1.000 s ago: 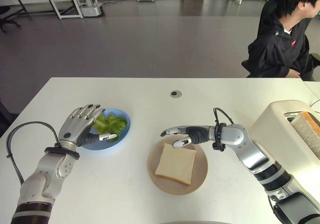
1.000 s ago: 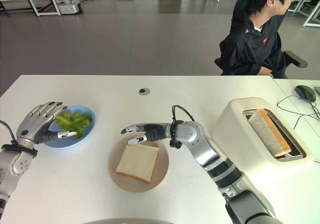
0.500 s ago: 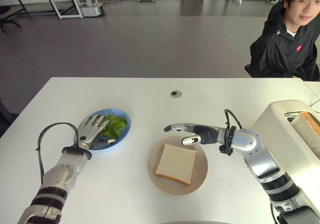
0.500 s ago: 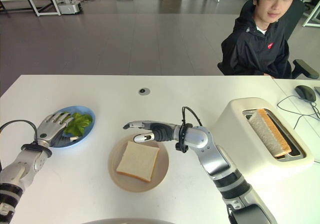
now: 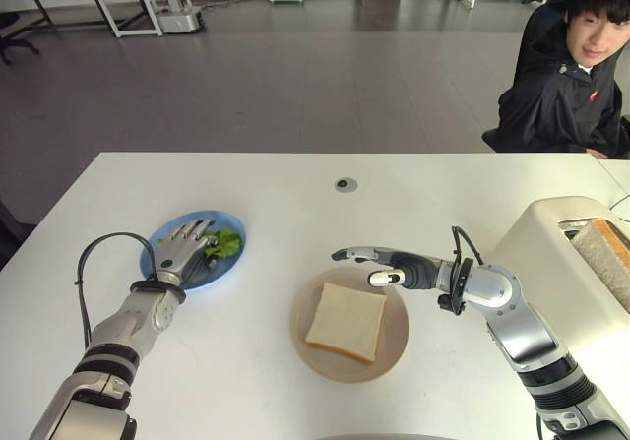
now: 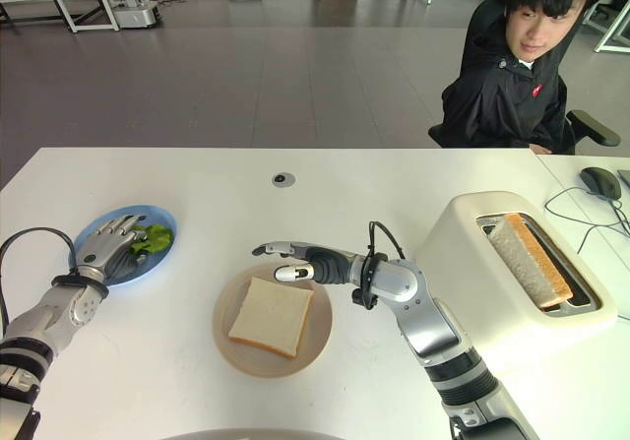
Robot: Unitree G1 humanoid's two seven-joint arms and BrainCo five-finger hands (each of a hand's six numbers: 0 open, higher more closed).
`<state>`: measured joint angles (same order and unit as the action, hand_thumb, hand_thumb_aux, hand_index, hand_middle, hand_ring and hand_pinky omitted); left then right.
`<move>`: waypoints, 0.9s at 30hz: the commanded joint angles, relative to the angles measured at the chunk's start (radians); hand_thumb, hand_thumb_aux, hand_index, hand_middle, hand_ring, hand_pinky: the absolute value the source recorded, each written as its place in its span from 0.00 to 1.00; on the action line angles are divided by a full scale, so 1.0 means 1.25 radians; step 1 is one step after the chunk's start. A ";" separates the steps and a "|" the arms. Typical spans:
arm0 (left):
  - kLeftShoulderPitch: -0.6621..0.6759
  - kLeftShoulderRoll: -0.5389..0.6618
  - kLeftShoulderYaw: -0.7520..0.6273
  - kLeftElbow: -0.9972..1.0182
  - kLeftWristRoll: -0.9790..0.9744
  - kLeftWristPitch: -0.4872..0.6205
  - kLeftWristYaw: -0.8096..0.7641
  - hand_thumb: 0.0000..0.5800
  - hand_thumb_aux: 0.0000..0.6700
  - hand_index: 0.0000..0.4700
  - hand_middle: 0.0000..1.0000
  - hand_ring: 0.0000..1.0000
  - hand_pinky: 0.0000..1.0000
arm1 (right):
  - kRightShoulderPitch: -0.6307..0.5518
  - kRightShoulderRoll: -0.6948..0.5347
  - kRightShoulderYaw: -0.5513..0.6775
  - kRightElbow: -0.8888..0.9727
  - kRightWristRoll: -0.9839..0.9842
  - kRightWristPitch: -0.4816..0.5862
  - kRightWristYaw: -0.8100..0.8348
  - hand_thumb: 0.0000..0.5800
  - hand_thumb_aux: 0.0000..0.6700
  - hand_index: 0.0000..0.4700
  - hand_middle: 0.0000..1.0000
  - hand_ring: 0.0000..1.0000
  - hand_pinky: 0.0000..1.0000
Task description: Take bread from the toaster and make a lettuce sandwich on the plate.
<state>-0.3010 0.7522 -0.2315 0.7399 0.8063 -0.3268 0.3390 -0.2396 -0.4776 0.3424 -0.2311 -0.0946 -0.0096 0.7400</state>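
Blue dish point(image 5: 228, 267): our left hand point(image 5: 182, 254) has settled on it, hiding most lettuce point(image 5: 226, 243), grip unclear; our spread right hand point(image 5: 394, 266) has drawn farther away.

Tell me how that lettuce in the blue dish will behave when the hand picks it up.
Probably floppy: the lettuce is a thin, ruffled leaf lying crumpled in the blue dish. Likely very light, so it may slip from the left hand over it. Could tear if squeezed hard.
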 commanded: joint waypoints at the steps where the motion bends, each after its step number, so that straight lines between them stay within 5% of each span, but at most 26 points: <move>1: 0.025 0.004 -0.013 0.005 -0.028 -0.024 -0.028 1.00 1.00 1.00 0.00 0.00 0.00 | 0.005 0.001 -0.009 0.000 0.005 -0.004 -0.005 0.00 0.00 0.00 0.00 0.00 0.00; 10: 0.057 0.055 0.050 -0.099 -0.045 0.010 0.072 1.00 1.00 1.00 0.00 0.00 0.00 | 0.005 0.009 -0.017 0.019 0.001 -0.026 -0.031 0.00 0.00 0.00 0.00 0.00 0.00; 17: 0.220 0.047 0.201 -0.616 -0.072 0.074 0.016 1.00 1.00 1.00 0.00 0.00 0.00 | 0.016 0.003 -0.133 0.048 0.031 -0.080 -0.107 0.00 0.00 0.00 0.00 0.00 0.00; 27: 0.246 -0.172 -0.006 -0.869 -0.084 0.016 -0.148 1.00 1.00 1.00 0.00 0.00 0.00 | 0.010 -0.022 -0.200 0.079 0.057 -0.124 -0.107 0.00 0.00 0.00 0.00 0.00 0.00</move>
<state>-0.0031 0.5675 -0.1815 -0.3320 0.6765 -0.2911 0.1868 -0.2178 -0.5030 0.0895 -0.1407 -0.0273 -0.1583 0.6010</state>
